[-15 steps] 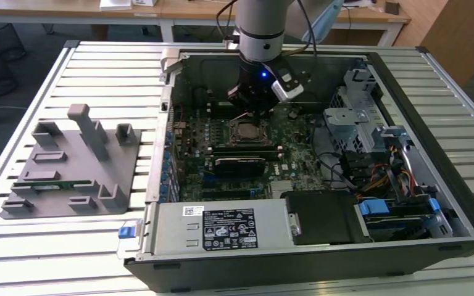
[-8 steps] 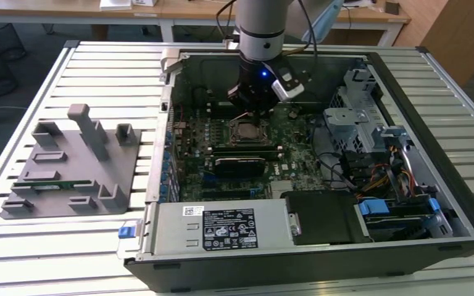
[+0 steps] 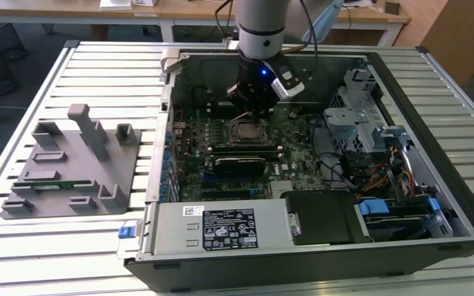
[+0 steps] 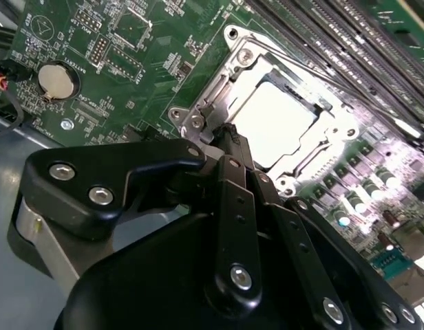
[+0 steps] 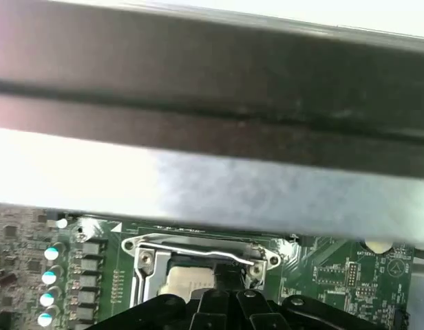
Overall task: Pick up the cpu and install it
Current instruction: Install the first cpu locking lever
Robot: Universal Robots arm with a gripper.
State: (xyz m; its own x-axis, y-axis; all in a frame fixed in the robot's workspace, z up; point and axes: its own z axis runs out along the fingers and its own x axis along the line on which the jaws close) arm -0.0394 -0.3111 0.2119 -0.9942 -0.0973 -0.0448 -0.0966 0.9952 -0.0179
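Claw [image 4: 229, 134] pinched narrow, pointing straight down just above the cpu [image 4: 277, 124] seated in its socket [image 4: 243, 51].

The jaws of the gripper [image 4: 229, 137] stand shut on nothing; in both wrist views its black linkage covers one edge of the cpu [image 4: 277, 124] and part of the socket frame [image 4: 198, 117]. In the first wrist view, the blurred case wall [image 5: 212, 144] hides much of the motherboard [image 5: 336, 275], whose remainder runs off the edges.
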